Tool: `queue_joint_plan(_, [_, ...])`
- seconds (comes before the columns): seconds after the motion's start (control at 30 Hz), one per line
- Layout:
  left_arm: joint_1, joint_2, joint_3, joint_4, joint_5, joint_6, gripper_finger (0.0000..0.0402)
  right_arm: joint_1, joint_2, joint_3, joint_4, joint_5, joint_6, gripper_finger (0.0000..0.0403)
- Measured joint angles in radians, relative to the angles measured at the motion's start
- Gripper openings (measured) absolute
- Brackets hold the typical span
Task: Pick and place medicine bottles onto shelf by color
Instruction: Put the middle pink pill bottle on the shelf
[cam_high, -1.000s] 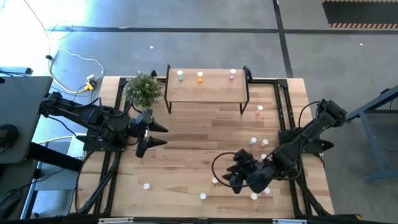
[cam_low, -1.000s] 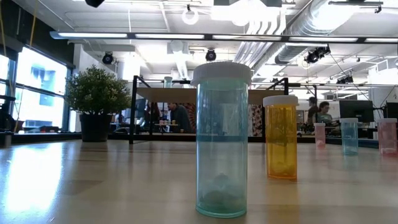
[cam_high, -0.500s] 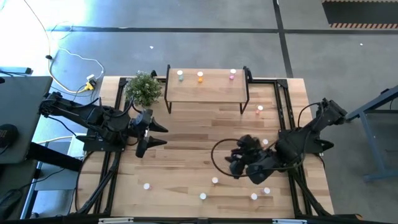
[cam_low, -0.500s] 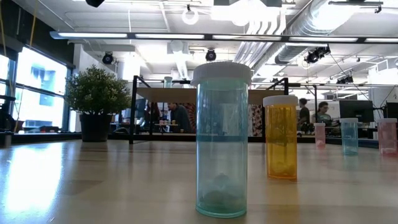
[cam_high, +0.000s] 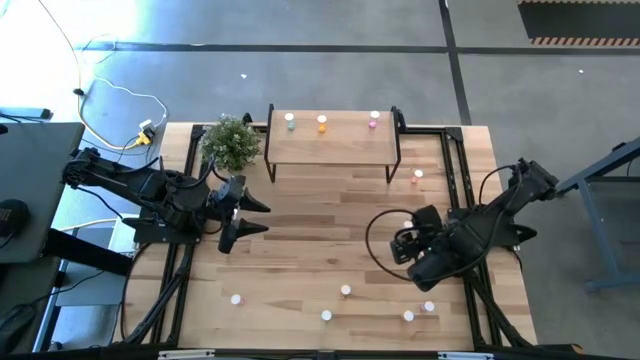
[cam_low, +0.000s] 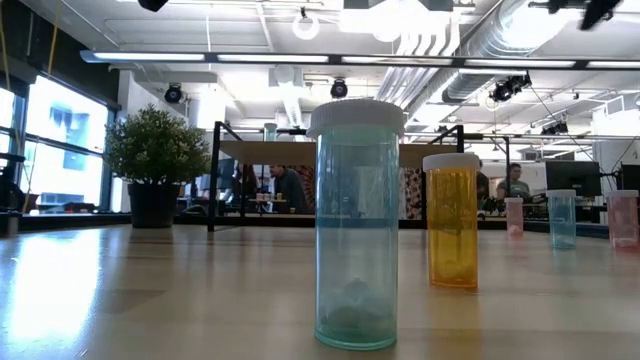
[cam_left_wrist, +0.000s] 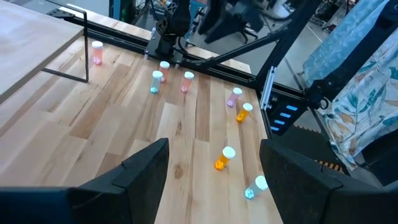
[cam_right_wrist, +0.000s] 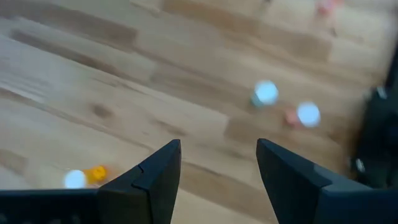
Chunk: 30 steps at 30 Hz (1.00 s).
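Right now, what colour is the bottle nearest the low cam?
Pale green body, white cap: the nearest bottle. Clearest in the low view.

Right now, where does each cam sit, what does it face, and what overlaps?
High view: overhead, straight down on the table, shelf, both arms.
Low view: tabletop level, facing a green bottle and orange bottle; right gripper's fingertips just visible at the top right edge.
Left wrist view: past the open left gripper, across scattered bottles.
Right wrist view: past the open right gripper, down at the tabletop.
Shared: high and left wrist views both show the shelf and the right arm.
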Motion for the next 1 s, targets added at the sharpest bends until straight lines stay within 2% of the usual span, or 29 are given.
queue_joint_plan(0.17, [0.0, 0.0, 0.0, 0.0, -0.002, 0.0, 0.0243, 0.0, 0.0, -0.068, 0.0, -0.089, 0.075, 0.0201])
queue_joint_plan(0.33, [0.0, 0.0, 0.0, 0.0, -0.002, 0.0, 0.0243, 0.003, 0.0, -0.148, 0.023, -0.186, 0.084, 0.0201])
queue_joint_plan(0.73, [0.0, 0.0, 0.0, 0.001, -0.007, -0.009, 0.0243, 0.06, -0.115, -0.383, 0.208, -0.2, 0.236, 0.0201])
queue_joint_plan(1.0, [0.0, 0.0, 0.0, 0.001, -0.011, -0.012, 0.0243, 0.064, -0.14, -0.491, 0.31, -0.209, 0.247, 0.0201])
